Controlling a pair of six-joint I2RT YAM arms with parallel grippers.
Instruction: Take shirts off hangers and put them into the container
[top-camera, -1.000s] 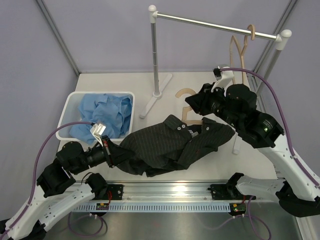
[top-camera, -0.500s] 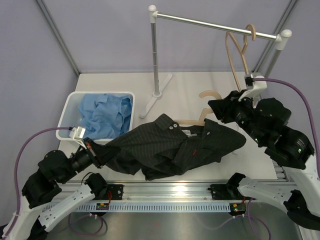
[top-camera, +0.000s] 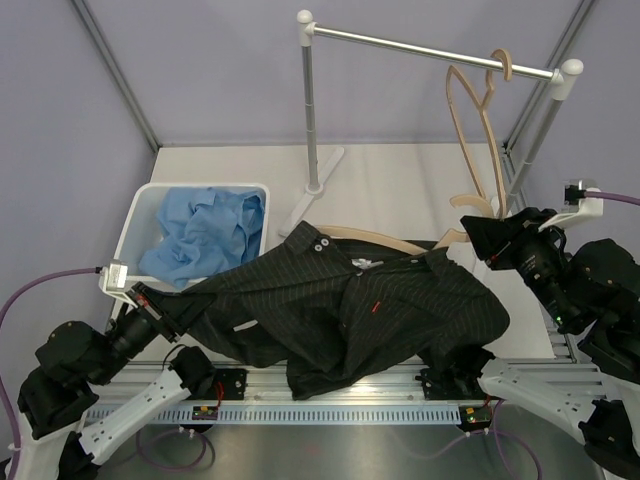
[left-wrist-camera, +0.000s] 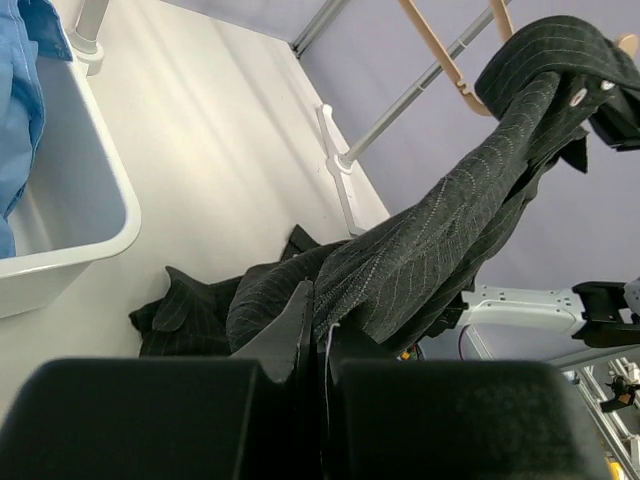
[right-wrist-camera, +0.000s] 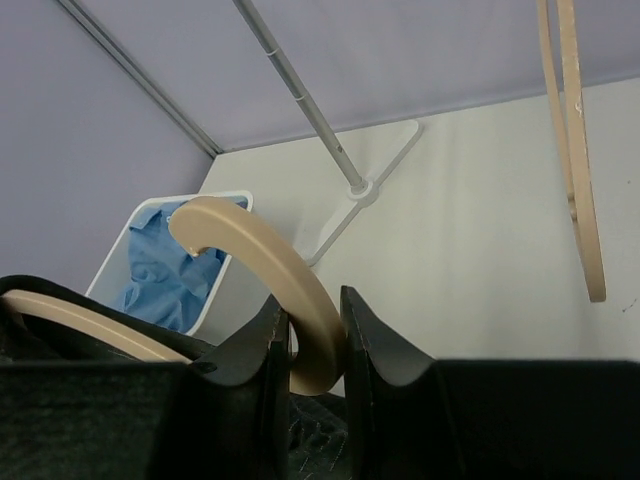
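we find the left gripper (left-wrist-camera: 318, 300) clenched on the black shirt (top-camera: 350, 310), shirt stretched between both arms above the table (top-camera: 400, 180), right gripper (right-wrist-camera: 312, 300) grasping the hook of its hanger (right-wrist-camera: 250, 240), blue shirt (top-camera: 205, 230) lying in the tub (top-camera: 135, 215), second hanger (top-camera: 480, 120) hung on the far rail (top-camera: 430, 48)

No text is legible (label (top-camera: 366, 263) on black shirt (top-camera: 400, 305) too small).

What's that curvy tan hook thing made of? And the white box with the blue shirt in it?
The hanger looks like wood: pale beige, smooth and matte. No grain shows, though, so it might be painted plastic. The tub looks like plastic: white, slightly glossy, with thin walls and rounded corners.
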